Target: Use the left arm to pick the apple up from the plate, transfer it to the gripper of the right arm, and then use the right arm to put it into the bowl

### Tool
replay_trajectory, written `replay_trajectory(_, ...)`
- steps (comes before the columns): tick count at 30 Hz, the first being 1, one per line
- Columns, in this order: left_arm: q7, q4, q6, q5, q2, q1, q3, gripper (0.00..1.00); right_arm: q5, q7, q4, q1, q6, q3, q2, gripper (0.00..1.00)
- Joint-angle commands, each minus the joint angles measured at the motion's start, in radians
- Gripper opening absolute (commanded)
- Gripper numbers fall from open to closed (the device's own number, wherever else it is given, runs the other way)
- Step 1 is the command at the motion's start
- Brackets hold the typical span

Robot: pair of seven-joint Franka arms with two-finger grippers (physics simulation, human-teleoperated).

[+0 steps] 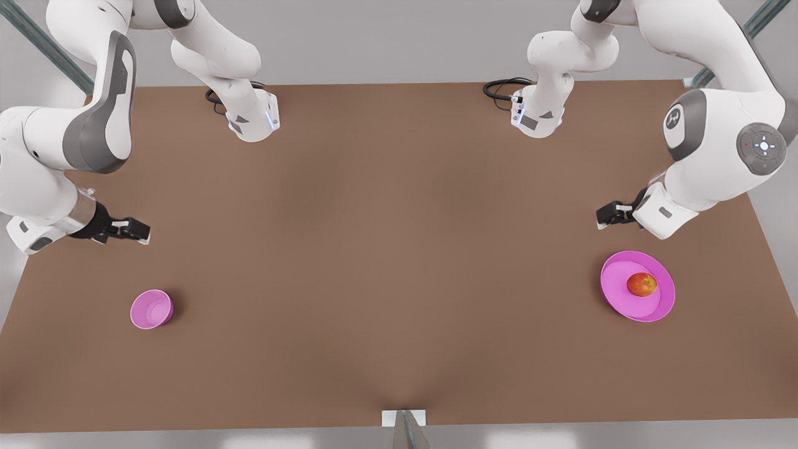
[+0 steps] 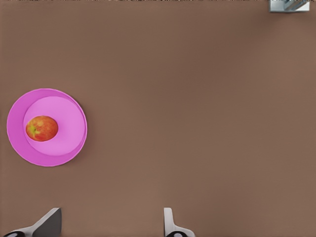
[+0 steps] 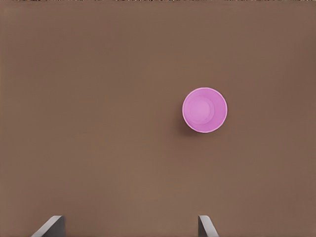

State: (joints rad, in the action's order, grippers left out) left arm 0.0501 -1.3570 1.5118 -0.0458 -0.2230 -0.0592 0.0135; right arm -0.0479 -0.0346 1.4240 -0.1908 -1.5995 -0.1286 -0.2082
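Fingers on the left gripper (image 2: 111, 224) are spread wide with nothing between them, and you can see the two pale fingertips (image 2: 170, 222) poking into the left wrist view with bare brown bench (image 2: 207, 98) in the gap. From there the apple (image 2: 41, 128) sits off to one side of the fingers, not under them, so the coming move is mostly a sideways shift plus a drop. In the front view that same gripper (image 1: 608, 214) hangs above the bench, up and a bit to the front view's left of the plate (image 1: 661, 305), near it but clearly not over it.

Apple (image 1: 641, 284) is resting on the plate, roughly central, maybe slightly off centre. It's close to round, so I don't think there's a long axis to line up with, though the stem direction is hard to make out from here.

Right gripper (image 1: 128, 229) is way over on the front view's left, waiting above the bench, with the bowl (image 1: 151, 309) near it, lower in that view. Its fingers (image 3: 207, 228) look parted too, empty, bowl (image 3: 204, 110) well ahead of them.

So the left arm is obviously the nearer one to the apple, and the two grippers are well apart, meaning the handover needs both to travel toward the middle. Nothing's been picked yet as far as I can judge.
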Motion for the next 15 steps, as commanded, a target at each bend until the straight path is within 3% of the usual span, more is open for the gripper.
replay_trajectory(1,-0.033,0.001,0.028,0.003,-0.003,0.001,0.0,1.0,0.0,-0.018,0.0,-0.001,-0.028,0.0,0.001,1.0)
replay_trajectory(3,-0.035,-0.001,0.05,0.001,-0.041,0.013,-0.004,1.0,0.0,-0.019,0.0,0.001,-0.028,0.0,-0.002,1.0)
replay_trajectory(6,-0.108,-0.068,0.302,-0.003,-0.163,0.151,-0.006,1.0,0.0,-0.019,-0.007,0.001,-0.028,0.0,-0.005,1.0)
replay_trajectory(12,-0.46,-0.287,0.735,-0.049,-0.272,0.314,-0.006,1.0,0.0,-0.033,-0.007,-0.001,-0.028,0.0,-0.005,1.0)
replay_trajectory(15,-0.519,-0.29,0.749,-0.068,-0.308,0.346,-0.007,1.0,0.0,-0.033,-0.007,-0.001,-0.028,0.0,-0.007,1.0)
